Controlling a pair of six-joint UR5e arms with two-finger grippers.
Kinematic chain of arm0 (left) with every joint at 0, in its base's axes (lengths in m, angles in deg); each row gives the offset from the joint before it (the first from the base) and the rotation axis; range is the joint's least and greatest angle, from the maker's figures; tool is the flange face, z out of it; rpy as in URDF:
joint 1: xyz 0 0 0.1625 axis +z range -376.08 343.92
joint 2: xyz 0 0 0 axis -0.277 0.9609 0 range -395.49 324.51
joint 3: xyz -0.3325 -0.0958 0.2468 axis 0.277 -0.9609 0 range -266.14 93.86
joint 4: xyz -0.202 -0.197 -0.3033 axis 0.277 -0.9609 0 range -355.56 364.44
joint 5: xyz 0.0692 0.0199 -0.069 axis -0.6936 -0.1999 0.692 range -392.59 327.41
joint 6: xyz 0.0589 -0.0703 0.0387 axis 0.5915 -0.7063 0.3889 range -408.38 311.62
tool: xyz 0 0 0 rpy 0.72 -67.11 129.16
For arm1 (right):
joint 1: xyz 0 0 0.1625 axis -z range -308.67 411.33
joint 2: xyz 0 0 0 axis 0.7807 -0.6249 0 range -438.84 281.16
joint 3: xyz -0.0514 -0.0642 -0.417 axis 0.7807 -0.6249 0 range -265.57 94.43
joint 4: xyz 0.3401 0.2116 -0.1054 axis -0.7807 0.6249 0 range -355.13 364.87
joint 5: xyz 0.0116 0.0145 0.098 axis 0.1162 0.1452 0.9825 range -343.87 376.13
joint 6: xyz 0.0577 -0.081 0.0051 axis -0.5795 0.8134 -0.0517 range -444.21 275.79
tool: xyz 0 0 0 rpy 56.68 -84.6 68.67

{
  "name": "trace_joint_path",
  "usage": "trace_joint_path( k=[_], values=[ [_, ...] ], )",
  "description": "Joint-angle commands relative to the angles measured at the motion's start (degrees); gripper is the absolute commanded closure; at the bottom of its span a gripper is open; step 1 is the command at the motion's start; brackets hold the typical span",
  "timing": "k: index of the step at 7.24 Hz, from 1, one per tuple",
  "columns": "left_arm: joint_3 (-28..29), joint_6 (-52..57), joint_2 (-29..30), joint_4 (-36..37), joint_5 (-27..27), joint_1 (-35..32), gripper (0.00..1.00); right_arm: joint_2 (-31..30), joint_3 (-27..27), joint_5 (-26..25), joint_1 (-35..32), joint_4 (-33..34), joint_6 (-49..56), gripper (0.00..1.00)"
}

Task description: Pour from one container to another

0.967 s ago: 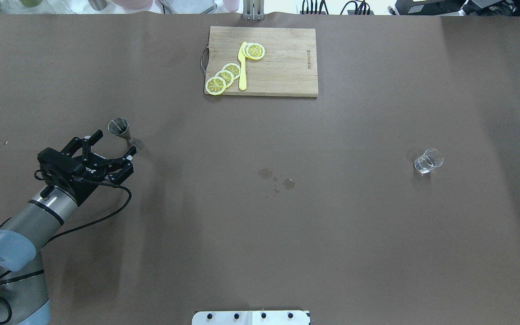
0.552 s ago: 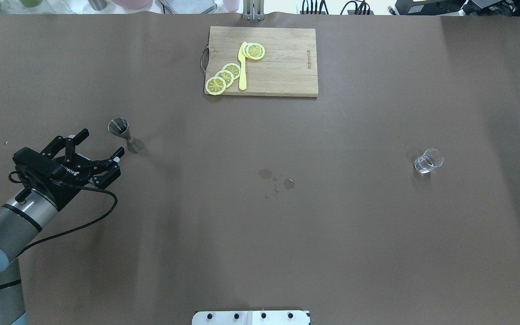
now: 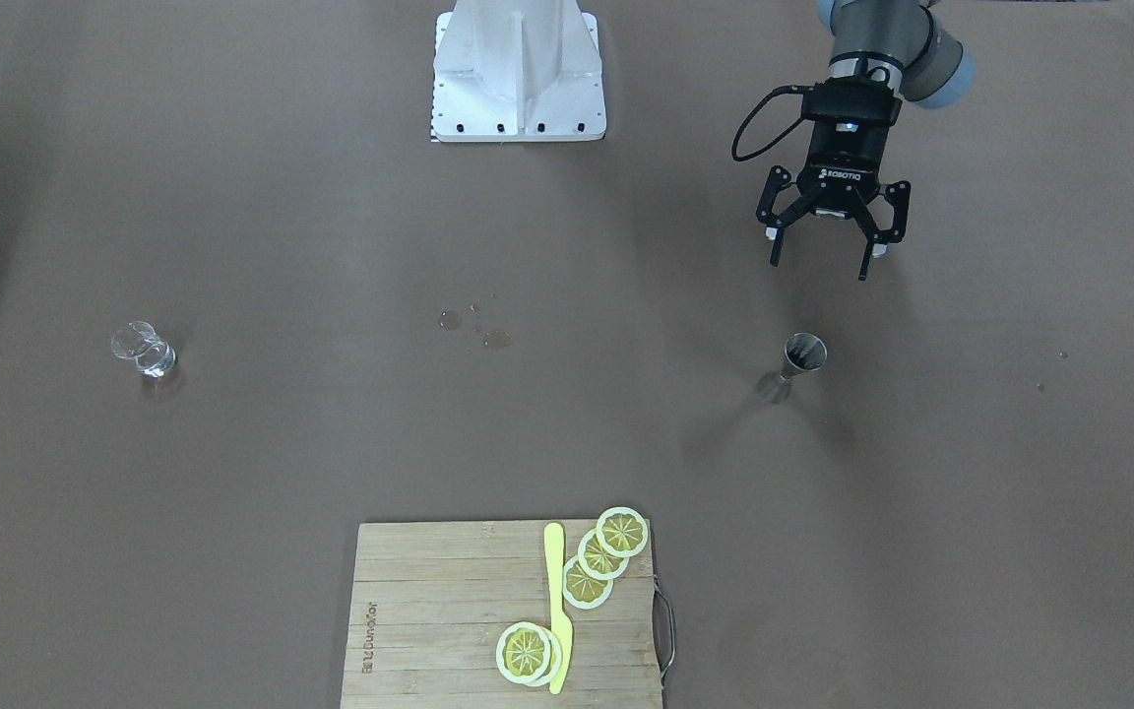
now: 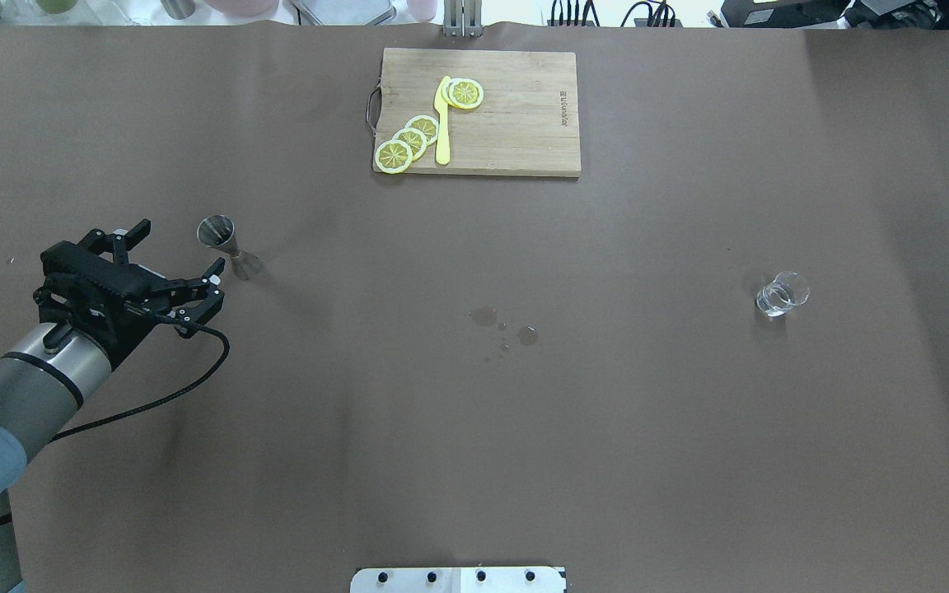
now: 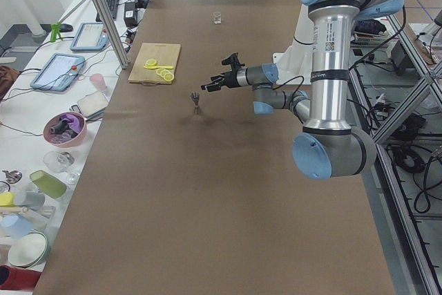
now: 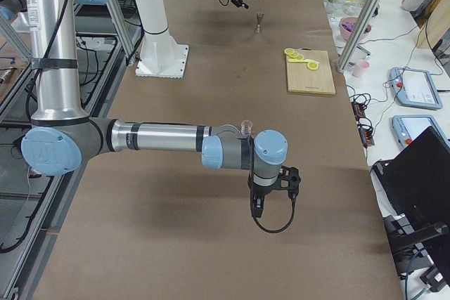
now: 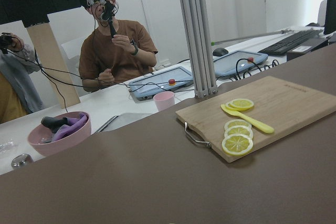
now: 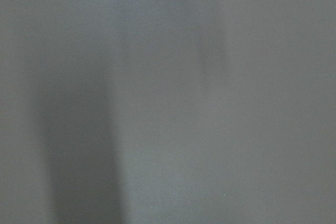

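1. Front-facing view: left gripper [image 3: 819,268] hangs in the upper right of the frame, jaws spread wide, nothing between them. Small steel double-cone jigger [image 3: 795,366] stands upright on the brown bench [image 3: 331,197] just below it in frame, clear of the fingertips. Small clear glass [image 3: 144,352] with a little liquid sits far left, well apart. Wet drops [image 3: 488,330] near centre.
2. Overhead view: jigger centre-left, near the gripper's fingertip, not touching. Wooden cutting board [image 4: 516,123] at top centre carries lemon slices [image 4: 409,142] and a yellow plastic knife [image 4: 442,123].
3. Exterior left view: near arm points at the jigger, mid-frame. Glass far up the frame.
4. Exterior right view: right gripper [image 6: 274,191] points down over the bench, lower centre. Its jaws stand wide open.
5. Left wrist view: board, slices and knife at right. Person in a brown shirt [image 7: 113,45] beyond the bench. Pink bowl [image 7: 60,132] at left.
6. Right wrist view: blurred grey-brown surface only.
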Motion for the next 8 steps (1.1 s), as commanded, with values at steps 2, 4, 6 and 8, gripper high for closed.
trace_joint_path(
  k=[2,4,6,8],
  values=[
    [-2.4,0.1,10.6,15.1,14.9,-8.8,0.02,-0.1,-0.5,-0.2,0.0,0.0,0.0,0.00],
    [-2.4,0.1,17.5,27.8,23.5,-10.8,0.02,0.0,-0.2,-0.2,0.0,0.0,0.0,0.00],
    [0.4,0.1,19.0,30.5,30.1,-12.0,0.02,0.0,0.0,0.1,0.0,0.1,0.0,0.00],
    [1.2,0.3,18.9,35.3,47.9,-20.0,0.02,0.0,0.1,0.3,0.0,0.1,-0.1,0.00]
  ],
)
